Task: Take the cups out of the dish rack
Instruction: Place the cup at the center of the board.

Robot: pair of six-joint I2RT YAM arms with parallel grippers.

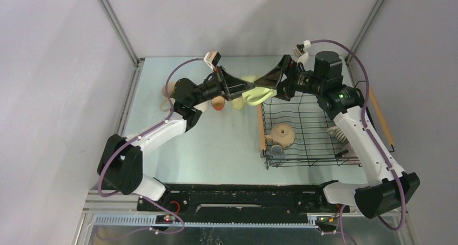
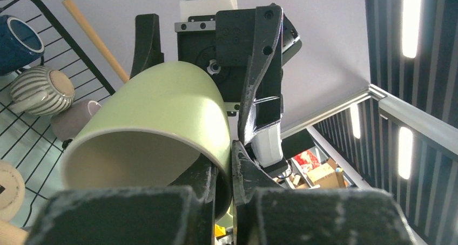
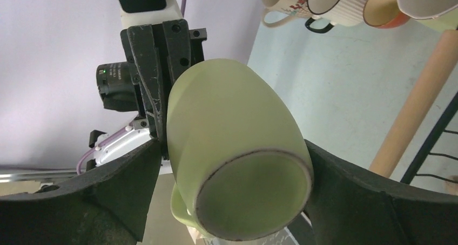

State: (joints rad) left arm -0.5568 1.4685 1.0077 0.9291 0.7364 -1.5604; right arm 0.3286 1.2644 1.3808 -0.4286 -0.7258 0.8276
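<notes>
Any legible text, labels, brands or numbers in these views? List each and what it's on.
No readable text in any view.
On the cream mug with red print: a pattern only, too blurred to tell whether it holds letters.
On the red package and cardboard boxes beyond the table: too small and blurred to read.
On the pale yellow-green ceramic mug and the black wire dish rack: nothing printed.
</notes>
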